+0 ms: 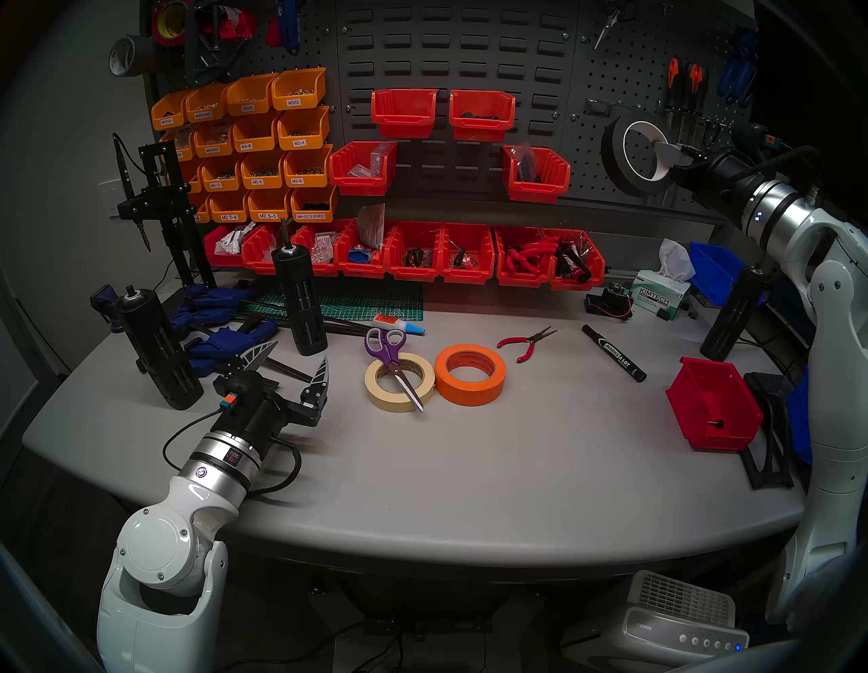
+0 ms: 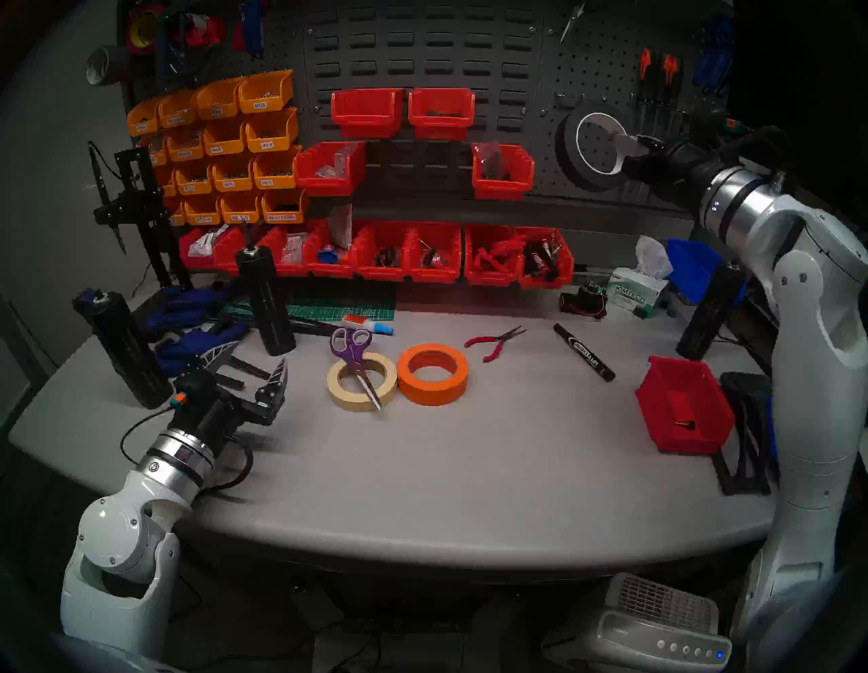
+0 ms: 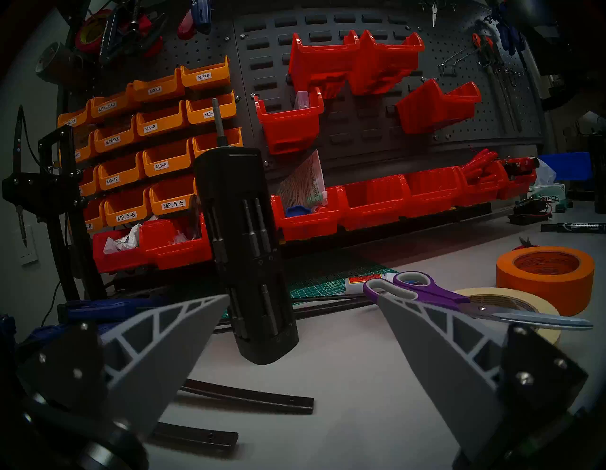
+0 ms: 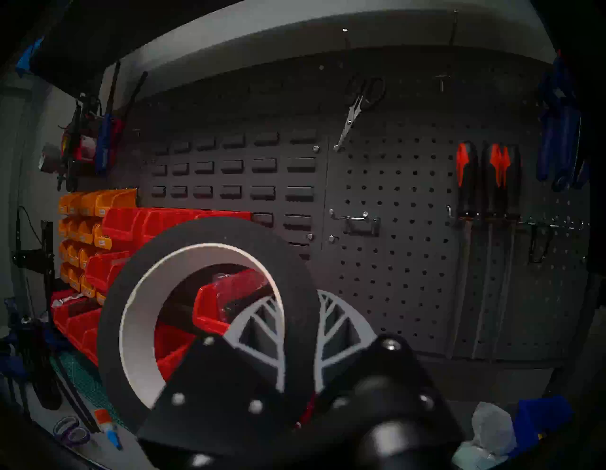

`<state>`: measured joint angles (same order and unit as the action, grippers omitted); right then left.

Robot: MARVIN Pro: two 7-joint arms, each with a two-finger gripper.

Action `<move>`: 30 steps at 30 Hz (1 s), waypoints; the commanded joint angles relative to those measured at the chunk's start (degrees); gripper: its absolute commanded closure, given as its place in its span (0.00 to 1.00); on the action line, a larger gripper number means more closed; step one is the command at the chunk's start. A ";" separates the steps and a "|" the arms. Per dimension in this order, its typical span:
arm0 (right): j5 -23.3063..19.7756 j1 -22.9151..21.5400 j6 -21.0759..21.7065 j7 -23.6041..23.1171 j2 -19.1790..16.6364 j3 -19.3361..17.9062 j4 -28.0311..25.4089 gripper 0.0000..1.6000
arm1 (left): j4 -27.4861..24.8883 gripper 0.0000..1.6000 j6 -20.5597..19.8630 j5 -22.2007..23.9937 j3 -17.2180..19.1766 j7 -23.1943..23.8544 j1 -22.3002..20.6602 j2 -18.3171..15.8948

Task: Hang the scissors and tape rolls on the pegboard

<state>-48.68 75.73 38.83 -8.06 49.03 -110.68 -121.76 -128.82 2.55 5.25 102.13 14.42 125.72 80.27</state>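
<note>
My right gripper (image 1: pixel 657 149) (image 4: pixel 300 297) is shut on the wall of the black tape roll (image 1: pixel 612 141) (image 4: pixel 210 229), one finger inside its white core and one outside. It holds the roll upright, close in front of the pegboard (image 1: pixel 587 84) (image 4: pixel 393 197), below and left of a bare metal hook (image 1: pixel 596 105) (image 4: pixel 354 218). At mid-table the purple scissors (image 1: pixel 392 359) (image 3: pixel 426 290) lie across the beige tape roll (image 1: pixel 375 383) (image 3: pixel 511 297). The orange tape roll (image 1: pixel 469 373) (image 3: pixel 544 275) touches its right side. My left gripper (image 1: pixel 298 353) (image 3: pixel 301 293) rests open and empty, left of the scissors.
Black-handled scissors (image 1: pixel 610 19) and screwdrivers (image 1: pixel 685 84) hang on the pegboard. Red pliers (image 1: pixel 526 343), a black marker (image 1: pixel 613 352) and a red bin (image 1: pixel 711 404) lie on the table's right. Tall black bit holders (image 1: pixel 300 301) (image 1: pixel 155 348) and blue clamps (image 1: pixel 225 338) crowd the left.
</note>
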 commanded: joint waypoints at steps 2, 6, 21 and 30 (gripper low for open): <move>1.45 -7.19 -6.66 4.01 -0.04 2.73 1.37 1.00 | -0.70 0.00 0.27 0.01 -0.12 0.05 -0.09 0.00; 1.80 -8.54 -9.28 5.50 -0.67 4.63 2.75 1.00 | -0.69 0.00 0.27 0.01 -0.12 0.05 -0.10 0.00; 4.04 -15.01 -15.01 9.86 -2.70 11.55 8.15 1.00 | -0.67 0.00 0.25 0.02 -0.12 0.05 -0.12 0.00; 4.37 -18.11 -16.60 11.22 -3.02 14.85 11.50 1.00 | -0.66 0.00 0.24 0.02 -0.11 0.05 -0.12 0.00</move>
<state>-44.67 63.55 24.74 2.19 47.20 -96.51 -110.94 -128.80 2.53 5.25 102.13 14.42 125.71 80.27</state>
